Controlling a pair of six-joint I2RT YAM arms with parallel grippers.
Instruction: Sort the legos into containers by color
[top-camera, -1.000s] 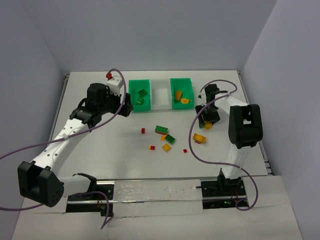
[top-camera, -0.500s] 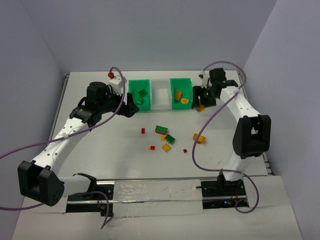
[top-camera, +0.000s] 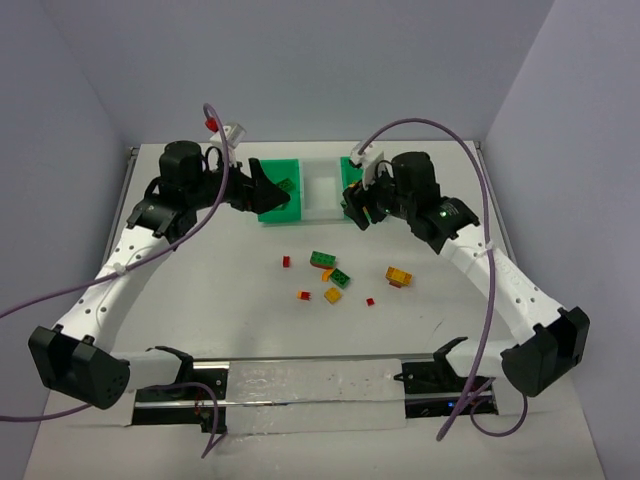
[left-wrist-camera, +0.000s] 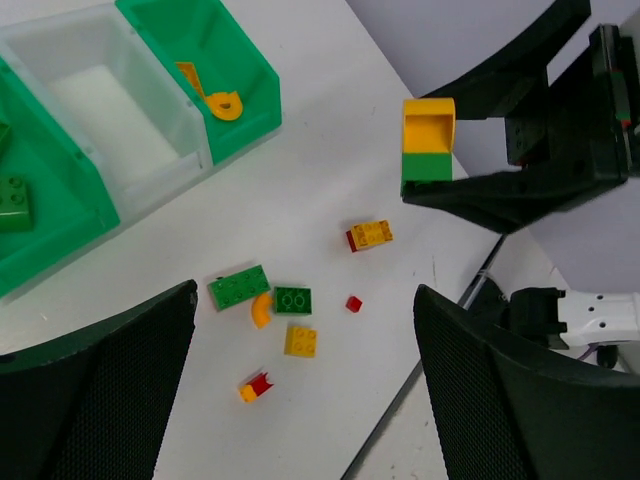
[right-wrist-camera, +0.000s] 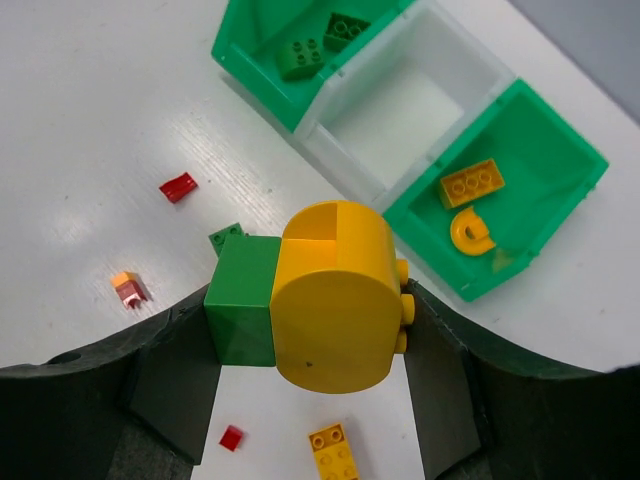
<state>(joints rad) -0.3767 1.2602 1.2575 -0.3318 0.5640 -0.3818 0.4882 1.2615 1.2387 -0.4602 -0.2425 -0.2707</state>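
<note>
My right gripper (right-wrist-camera: 312, 325) is shut on a yellow rounded lego joined to a green block (right-wrist-camera: 335, 300), held in the air above the table just in front of the containers. From above, this gripper (top-camera: 365, 203) covers part of the right green bin (top-camera: 352, 190). The left gripper (top-camera: 262, 190) hangs open by the left green bin (top-camera: 280, 195); nothing lies between its fingers (left-wrist-camera: 90, 390). Green bricks (right-wrist-camera: 300, 57) lie in the left bin. An orange brick (right-wrist-camera: 472, 183) and a half-disc (right-wrist-camera: 471, 233) lie in the right bin. Loose legos (top-camera: 330, 272) are scattered mid-table.
The white middle bin (top-camera: 322, 190) sits between the green ones. On the table lie a green plate (left-wrist-camera: 239, 288), a green brick (left-wrist-camera: 292, 299), a yellow brick (left-wrist-camera: 301, 341), a yellow-on-red brick (top-camera: 399, 276) and small red bits (top-camera: 286, 262). Purple cables arch over both arms.
The right arm has risen and shifted left to the front of the right bin, carrying the yellow and green piece. The left gripper has risen and shifted slightly towards the bins.
</note>
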